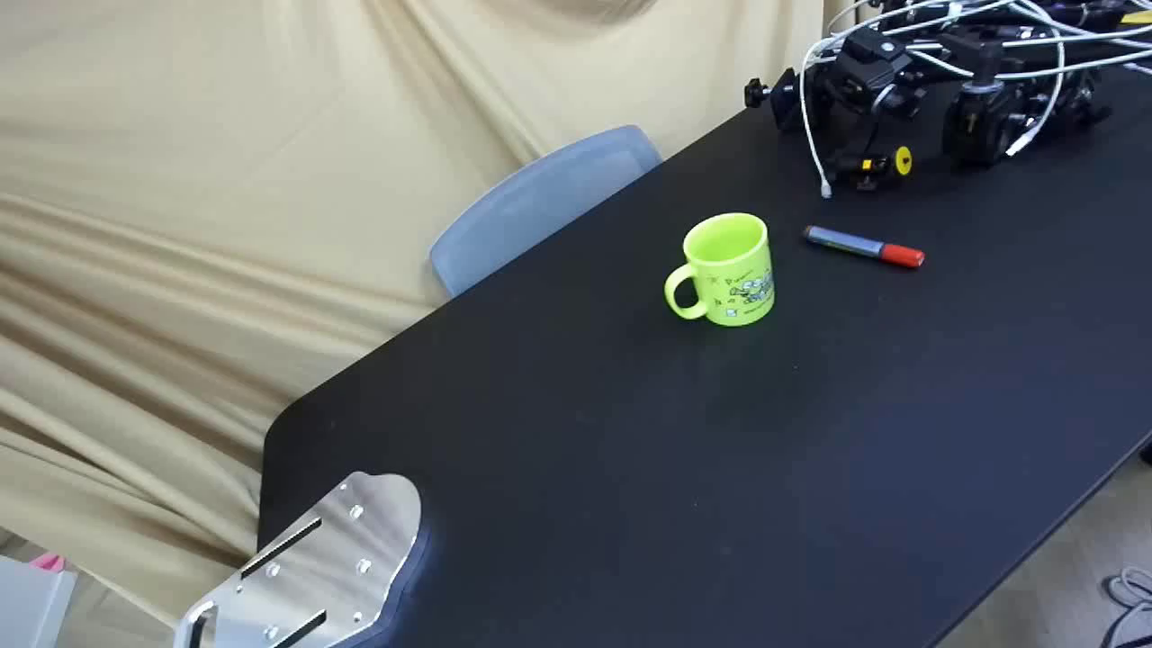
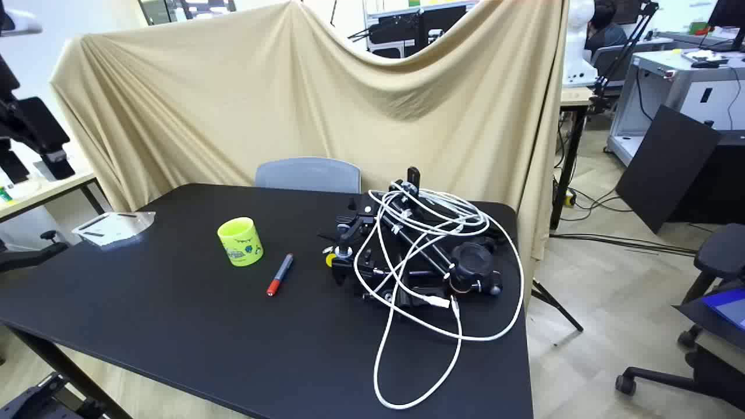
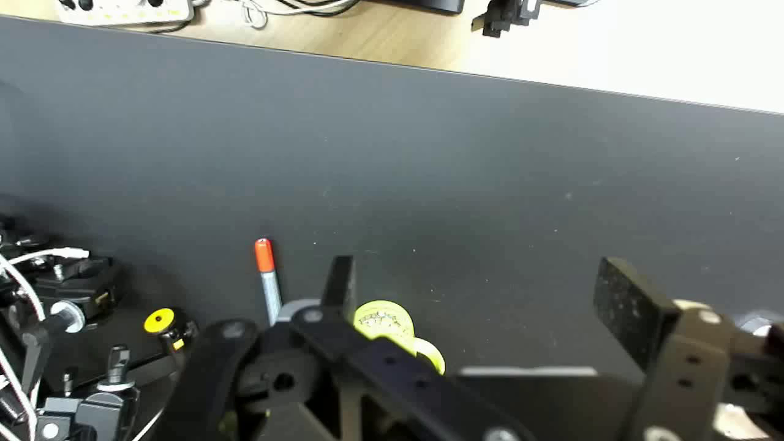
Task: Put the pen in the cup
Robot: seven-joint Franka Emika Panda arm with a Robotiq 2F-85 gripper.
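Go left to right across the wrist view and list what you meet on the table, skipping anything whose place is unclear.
White cable plug → yellow disc → red-ended pen → lime-green cup.

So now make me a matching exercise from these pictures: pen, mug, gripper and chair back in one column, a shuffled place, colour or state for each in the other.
1. pen
2. mug
3. gripper
4. chair back

A. lime green, standing upright
B. grey-blue, beyond the table
C. lying flat, red at one end
D. wide open, holding nothing

Pairs: 1-C, 2-A, 3-D, 4-B
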